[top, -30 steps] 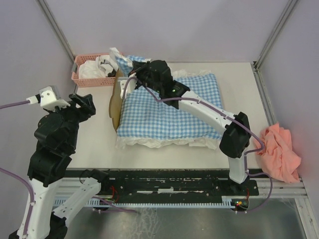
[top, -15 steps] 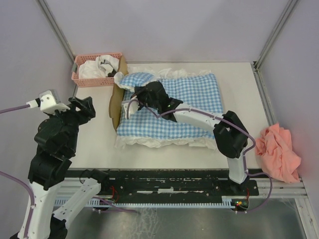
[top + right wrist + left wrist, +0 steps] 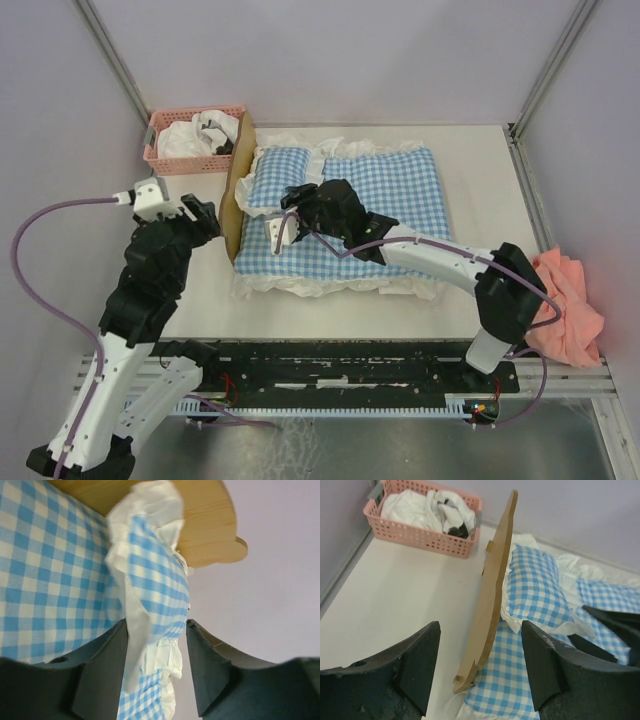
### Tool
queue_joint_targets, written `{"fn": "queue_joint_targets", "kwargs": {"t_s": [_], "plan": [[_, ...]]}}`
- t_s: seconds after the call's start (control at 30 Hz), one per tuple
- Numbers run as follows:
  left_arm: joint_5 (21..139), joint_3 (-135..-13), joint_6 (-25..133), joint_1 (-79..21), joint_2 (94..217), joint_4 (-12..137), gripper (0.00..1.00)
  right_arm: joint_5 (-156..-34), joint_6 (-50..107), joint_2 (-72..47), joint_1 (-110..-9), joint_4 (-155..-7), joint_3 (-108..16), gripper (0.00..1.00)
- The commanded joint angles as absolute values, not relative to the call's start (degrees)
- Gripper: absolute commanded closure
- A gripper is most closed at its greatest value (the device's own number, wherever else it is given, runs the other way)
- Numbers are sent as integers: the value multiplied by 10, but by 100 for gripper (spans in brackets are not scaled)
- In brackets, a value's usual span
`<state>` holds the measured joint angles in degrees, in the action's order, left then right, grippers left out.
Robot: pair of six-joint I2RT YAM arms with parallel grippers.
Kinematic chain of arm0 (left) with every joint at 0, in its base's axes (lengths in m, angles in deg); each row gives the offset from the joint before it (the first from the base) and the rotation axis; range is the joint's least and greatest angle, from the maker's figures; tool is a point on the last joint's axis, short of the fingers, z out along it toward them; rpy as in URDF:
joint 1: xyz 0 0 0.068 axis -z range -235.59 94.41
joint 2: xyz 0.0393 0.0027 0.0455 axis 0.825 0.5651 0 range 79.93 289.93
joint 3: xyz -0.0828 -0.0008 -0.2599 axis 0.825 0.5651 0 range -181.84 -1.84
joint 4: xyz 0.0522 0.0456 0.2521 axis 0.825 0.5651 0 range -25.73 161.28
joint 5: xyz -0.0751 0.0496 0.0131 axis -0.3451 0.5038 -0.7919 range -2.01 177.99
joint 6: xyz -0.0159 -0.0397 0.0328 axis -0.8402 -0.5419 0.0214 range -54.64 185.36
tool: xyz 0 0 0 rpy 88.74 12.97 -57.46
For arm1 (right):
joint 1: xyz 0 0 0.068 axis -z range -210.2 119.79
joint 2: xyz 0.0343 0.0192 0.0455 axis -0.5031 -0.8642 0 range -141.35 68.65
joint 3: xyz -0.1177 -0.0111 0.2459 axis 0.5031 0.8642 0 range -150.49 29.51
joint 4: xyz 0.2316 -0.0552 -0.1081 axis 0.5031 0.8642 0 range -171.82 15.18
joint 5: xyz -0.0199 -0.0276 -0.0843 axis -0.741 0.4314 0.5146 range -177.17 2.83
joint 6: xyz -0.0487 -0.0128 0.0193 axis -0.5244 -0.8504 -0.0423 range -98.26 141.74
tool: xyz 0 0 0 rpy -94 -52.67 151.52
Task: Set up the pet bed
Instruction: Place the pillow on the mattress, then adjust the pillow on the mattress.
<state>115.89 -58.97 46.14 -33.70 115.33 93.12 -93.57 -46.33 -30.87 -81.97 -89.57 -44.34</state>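
1. Okay, pet bed [image 3: 236,205] sits mid-table [image 3: 190,285], headboard upright. The rest of the frame is hidden under blue-white gingham bedding [image 3: 385,195].
2. Gingham pillow [image 3: 280,172] lies on the bedding, touching the inner face of the pet bed's headboard.
3. Right gripper [image 3: 288,212] is low over the pet bed, just beside the pillow. In the right wrist view its fingers [image 3: 102,670] are apart, with the pillow's ruffled end [image 3: 155,585] in the gap and not squeezed.
4. Left gripper [image 3: 205,215] hovers just outside the pet bed's headboard, off the table. Its fingers [image 3: 417,662] are wide apart, nothing between them.
5. Pink basket [image 3: 165,160] with white cloth is near the headboard's far end.
6. Orange cloth [image 3: 565,300] lies well apart from the pet bed, past its foot end.
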Motion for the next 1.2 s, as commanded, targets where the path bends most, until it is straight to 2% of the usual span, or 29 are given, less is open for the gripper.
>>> {"fn": "queue_joint_targets", "kwargs": {"t_s": [0.0,0.1,0.23,0.33,0.43,0.57,0.9,0.97,1.0,1.13,1.17], "plan": [[1135,-567,451,-335,1194,880,29,-928,-299,-233,-825,-834,-452,37],[1124,-566,446,-335,1216,879,30,-920,-179,-197,-822,-826,-446,30],[1113,-558,447,-337,1220,862,32,-817,87,-213,-821,-816,-500,32],[1115,-549,453,-336,1216,859,33,-693,330,-232,-821,-810,-511,33],[1124,-538,458,-336,1207,859,33,-642,456,-263,-821,-804,-524,34],[1131,-527,463,-336,1193,854,33,-598,527,-321,-821,-768,-574,29],[1128,-503,469,-335,1175,837,32,-675,424,-428,-812,-767,-624,17],[1128,-502,469,-336,1172,837,32,-709,416,-443,-807,-757,-641,20],[1130,-501,470,-336,1171,836,32,-727,408,-445,-806,-765,-639,25],[1135,-501,473,-336,1170,837,32,-798,344,-414,-803,-844,-583,56],[1134,-501,473,-335,1169,838,32,-818,321,-401,-802,-868,-561,69]]}}
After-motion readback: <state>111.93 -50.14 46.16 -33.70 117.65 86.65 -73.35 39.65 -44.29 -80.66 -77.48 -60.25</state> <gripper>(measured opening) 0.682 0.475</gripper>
